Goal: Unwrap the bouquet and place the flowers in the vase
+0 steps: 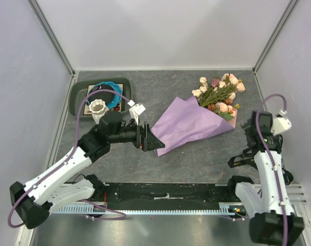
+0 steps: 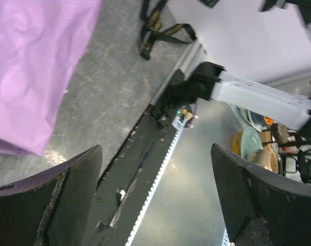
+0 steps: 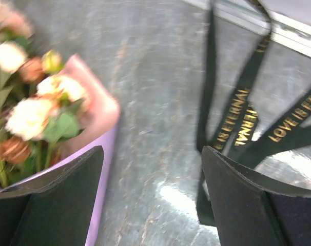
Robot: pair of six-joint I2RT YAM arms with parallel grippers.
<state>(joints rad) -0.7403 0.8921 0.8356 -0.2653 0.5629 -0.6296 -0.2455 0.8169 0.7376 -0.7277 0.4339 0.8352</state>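
The bouquet lies on its side mid-table, its lilac wrapping paper (image 1: 189, 125) fanned out and the peach, cream and mauve flowers (image 1: 219, 92) pointing to the far right. My left gripper (image 1: 156, 138) is open at the paper's narrow near-left end; in the left wrist view the paper (image 2: 32, 66) is at upper left and nothing is between the jaws of the left gripper (image 2: 155, 200). My right gripper (image 3: 153, 200) stands open over bare table, with the flowers (image 3: 27, 113) to its left and a loose black ribbon (image 3: 237, 123) to its right. The white ribbed vase (image 1: 98, 108) stands upright at the far left.
A dark grey tray (image 1: 76, 97) holding a blue ring (image 1: 107, 87) sits behind the vase. The black ribbon (image 1: 243, 160) lies on the table by the right arm. Walls enclose the table on three sides. A black rail (image 1: 166, 192) runs along the near edge.
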